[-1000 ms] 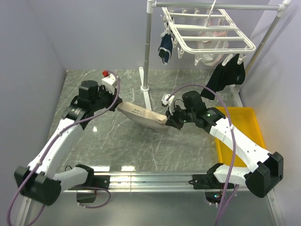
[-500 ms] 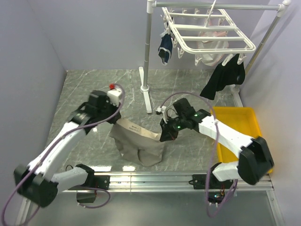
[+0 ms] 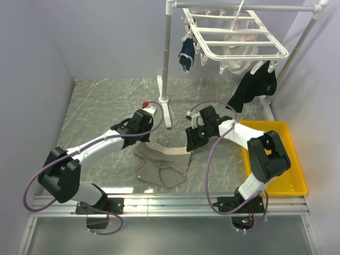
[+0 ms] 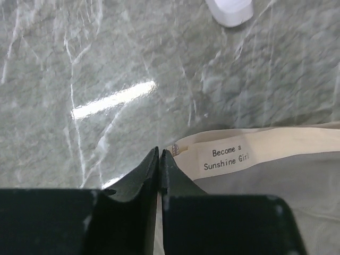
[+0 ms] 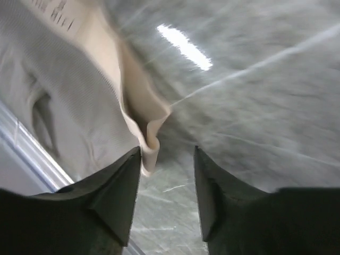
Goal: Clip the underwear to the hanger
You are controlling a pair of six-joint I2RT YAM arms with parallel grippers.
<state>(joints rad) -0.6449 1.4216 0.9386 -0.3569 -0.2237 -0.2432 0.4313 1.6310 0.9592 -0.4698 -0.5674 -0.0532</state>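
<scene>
The taupe underwear [image 3: 162, 169] lies spread on the marble table, its beige waistband running between my two grippers. My left gripper [image 3: 147, 139] is at the waistband's left end. In the left wrist view its jaws [image 4: 159, 151] are almost together, a pale strip shows in the slit, and the labelled waistband [image 4: 276, 141] sits right beside the tips. My right gripper [image 3: 191, 143] stands open at the right end. In the right wrist view the curled waistband end [image 5: 150, 143] hangs loose beside the left finger of the gripper [image 5: 167, 150]. The white hanger [image 3: 234, 37] hangs high at the back.
A grey pole stand [image 3: 166, 79] rises just behind the grippers, and its white foot [image 4: 229, 9] shows in the left wrist view. Navy briefs [image 3: 187, 53] and a black garment [image 3: 255, 87] hang from the hanger. A yellow tray [image 3: 265, 125] sits at the right.
Both arms came down and inward, laying the stretched underwear flat on the table. The right gripper opened and let go of the waistband. The left jaws parted very slightly.
</scene>
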